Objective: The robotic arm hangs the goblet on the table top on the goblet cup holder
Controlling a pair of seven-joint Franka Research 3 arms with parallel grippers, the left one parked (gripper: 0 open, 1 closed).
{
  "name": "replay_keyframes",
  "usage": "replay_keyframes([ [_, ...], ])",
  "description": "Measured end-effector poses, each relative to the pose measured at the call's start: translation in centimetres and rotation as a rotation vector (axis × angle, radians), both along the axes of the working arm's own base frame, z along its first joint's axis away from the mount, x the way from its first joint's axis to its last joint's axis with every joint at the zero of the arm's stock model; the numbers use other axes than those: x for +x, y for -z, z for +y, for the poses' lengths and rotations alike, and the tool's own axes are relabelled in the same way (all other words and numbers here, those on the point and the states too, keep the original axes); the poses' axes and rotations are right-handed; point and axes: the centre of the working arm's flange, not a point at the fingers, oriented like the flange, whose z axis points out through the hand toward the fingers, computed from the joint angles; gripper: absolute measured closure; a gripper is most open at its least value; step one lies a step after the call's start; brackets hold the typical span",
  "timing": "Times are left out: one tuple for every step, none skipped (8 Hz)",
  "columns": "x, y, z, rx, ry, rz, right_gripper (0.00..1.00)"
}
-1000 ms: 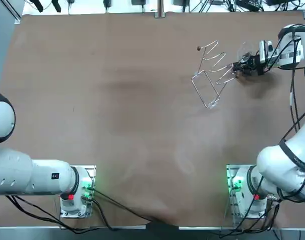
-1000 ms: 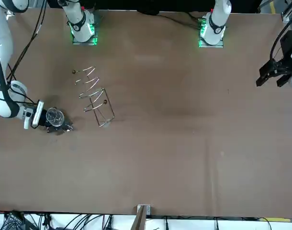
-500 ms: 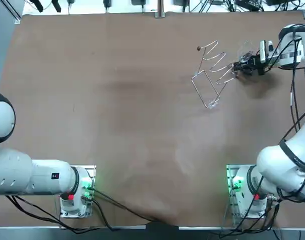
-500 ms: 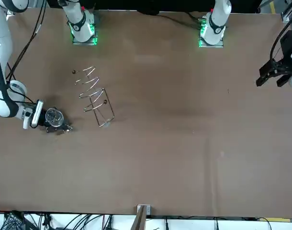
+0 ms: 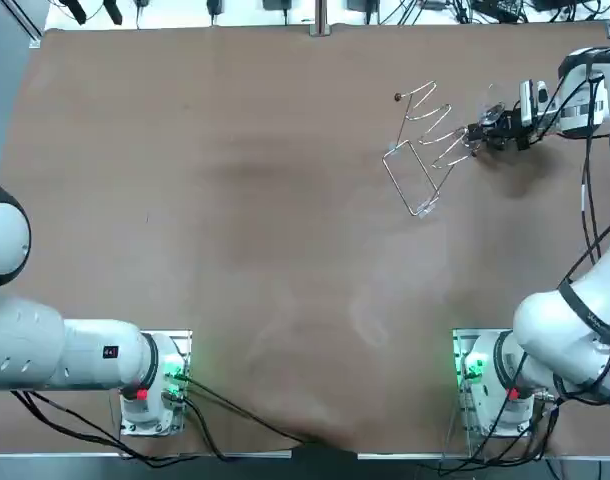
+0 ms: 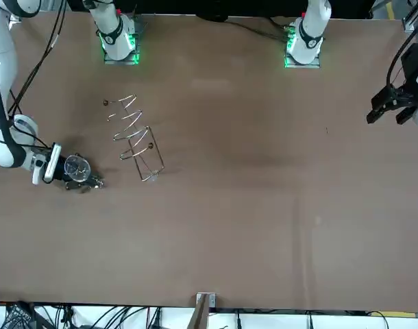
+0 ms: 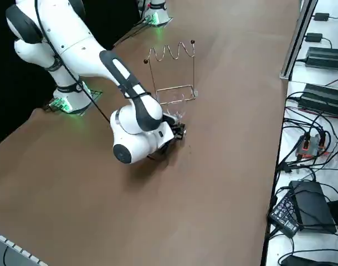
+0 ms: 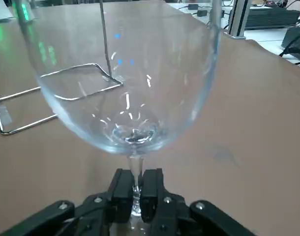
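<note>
Right wrist view: the right gripper (image 8: 135,191) is clamped on the stem of the goblet (image 8: 130,83), just under the bowl. Both fingers (image 8: 121,189) press on the thin glass, so the jaws stand nearly closed with only the stem between them. The bowl stands upright above the fingers and fills most of the view; the foot is hidden below them, so it cannot be told whether it has cleared the table (image 5: 235,200). Top view: compared with a second ago, gripper and goblet have shifted only a touch, and they remain just beside the goblet cup holder (image 5: 422,150), on the side away from the parked arm. The holder itself has not moved; its wire rack stands empty, with the base frame lying flat in front of it. Reading: the grasp is done and holding, and the carry towards the holder is slow or has only just begun. The hanging step is not yet done. The next move probably calls for raising the goblet, turning it foot-up, and sliding the stem into one of the wire slots. The thin stem and smooth glass make slip or a knock against the wire the likely risks.
</note>
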Motion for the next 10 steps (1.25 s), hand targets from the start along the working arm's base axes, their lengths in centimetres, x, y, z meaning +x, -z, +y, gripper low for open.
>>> replay_keyframes([
  [0.2,-0.5,-0.1,-0.007,0.002,-0.008,0.89],
  [0.4,-1.2,-0.3,-0.013,0.004,-0.015,0.89],
  [0.6,-1.9,-0.4,-0.021,0.005,-0.025,0.89],
  [0.9,-2.9,-0.6,-0.034,0.003,-0.037,0.89],
  [1.1,-3.9,-0.9,-0.061,-0.01,-0.049,0.89],
  [1.4,-5.3,-1.6,-0.115,-0.021,-0.058,0.89],
  [1.9,-7.1,-2.4,-0.183,-0.021,-0.062,0.89],
  [2.3,-9.0,-3.1,-0.248,-0.009,-0.059,0.89],
  [2.6,-10.8,-3.7,-0.309,0.003,-0.055,0.89],
  [3.0,-12.3,-3.9,-0.367,0.018,-0.046,0.89],
])
